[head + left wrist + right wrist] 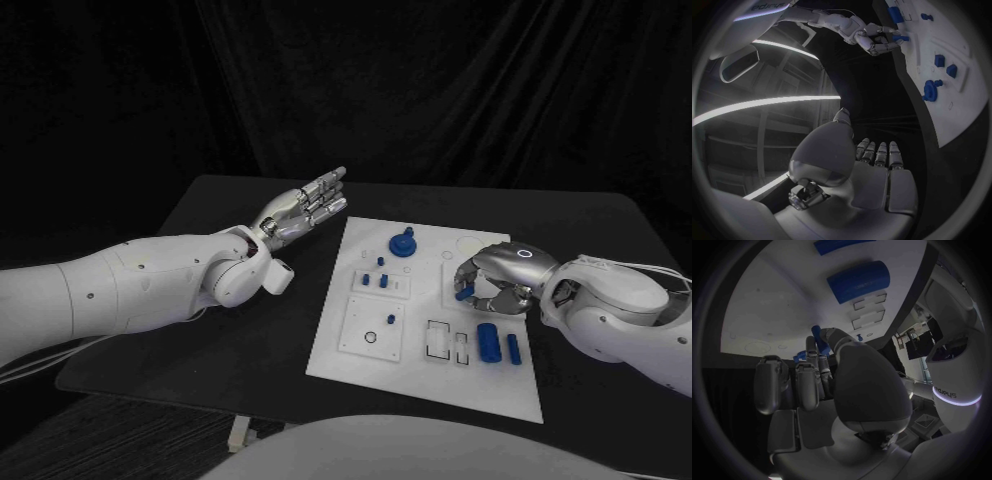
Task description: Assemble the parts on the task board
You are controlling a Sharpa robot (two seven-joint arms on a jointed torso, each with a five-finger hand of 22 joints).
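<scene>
A robotics lab or demo booth. Black curtains (433, 80) hang behind a black table (216, 300). A white task board (433, 380) lies on it.

My right hand (495, 281) pinches a blue part (466, 294) over the task board (433, 375); my left hand (300, 211) hovers spread at ten o'clock.

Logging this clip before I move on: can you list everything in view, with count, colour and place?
task board: one, white, middle of the black table.
table: one, black, under the board.
knobbed part: one, blue, far end of the board.
cylindrical parts: two, blue, lying side by side near the board's right edge.
small part: one, blue, pinched in the right hand's fingers.
left hand: silver, fingers apart, holding nothing, left of the board.
right hand: silver, over the board's right side.
</scene>
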